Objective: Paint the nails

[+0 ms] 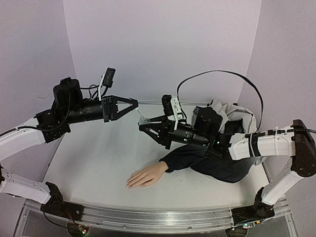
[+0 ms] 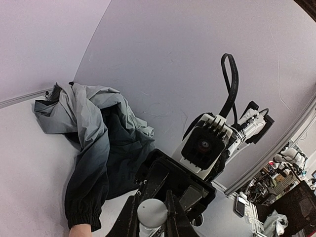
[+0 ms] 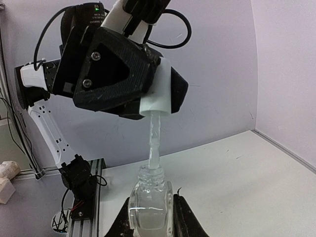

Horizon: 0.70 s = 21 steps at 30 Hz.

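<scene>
The peach mannequin hand (image 1: 146, 176) lies palm down on the table, fingers pointing left; its nails (image 1: 130, 185) are too small to make out. Its dark navy sleeve (image 1: 190, 157) runs back to the right. My right gripper (image 3: 150, 219) is shut on a small clear glass bottle (image 3: 150, 202), held upright above the table (image 1: 145, 121). My left gripper (image 2: 151, 215) is shut on the white cap (image 2: 151, 211), which also shows in the right wrist view (image 3: 157, 101). The cap's clear brush stem (image 3: 154, 140) hangs down with its tip inside the bottle neck. Both grippers (image 1: 137, 104) (image 1: 142, 126) meet above the table, behind the hand.
A crumpled grey and navy jacket (image 1: 232, 118) lies at the back right, under the right arm; it also shows in the left wrist view (image 2: 94, 128). White walls close in the back and sides. A metal rail (image 1: 148, 217) runs along the near edge.
</scene>
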Motion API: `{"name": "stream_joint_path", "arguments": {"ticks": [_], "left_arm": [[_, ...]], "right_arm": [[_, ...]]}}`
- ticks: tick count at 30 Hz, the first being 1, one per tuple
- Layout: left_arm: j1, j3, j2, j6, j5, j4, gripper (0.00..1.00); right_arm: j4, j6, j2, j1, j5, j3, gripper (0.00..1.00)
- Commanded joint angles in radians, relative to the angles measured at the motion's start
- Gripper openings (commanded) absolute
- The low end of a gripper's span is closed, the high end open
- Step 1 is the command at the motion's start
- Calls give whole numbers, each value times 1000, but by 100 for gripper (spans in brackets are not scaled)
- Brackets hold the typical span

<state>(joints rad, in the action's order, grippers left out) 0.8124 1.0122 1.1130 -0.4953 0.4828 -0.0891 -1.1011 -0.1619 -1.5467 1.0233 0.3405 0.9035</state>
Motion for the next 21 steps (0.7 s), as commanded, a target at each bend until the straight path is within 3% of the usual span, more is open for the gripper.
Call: {"name": "stream_joint_path", "arguments": {"ticks": [1, 21], "left_arm": [[-4, 16, 5, 3, 24, -64, 0], [5, 21, 52, -13, 80, -63, 0]], "right_arm": [[-110, -13, 9, 1, 0, 53, 0], [-112, -10, -10, 1, -37, 95, 0]]}}
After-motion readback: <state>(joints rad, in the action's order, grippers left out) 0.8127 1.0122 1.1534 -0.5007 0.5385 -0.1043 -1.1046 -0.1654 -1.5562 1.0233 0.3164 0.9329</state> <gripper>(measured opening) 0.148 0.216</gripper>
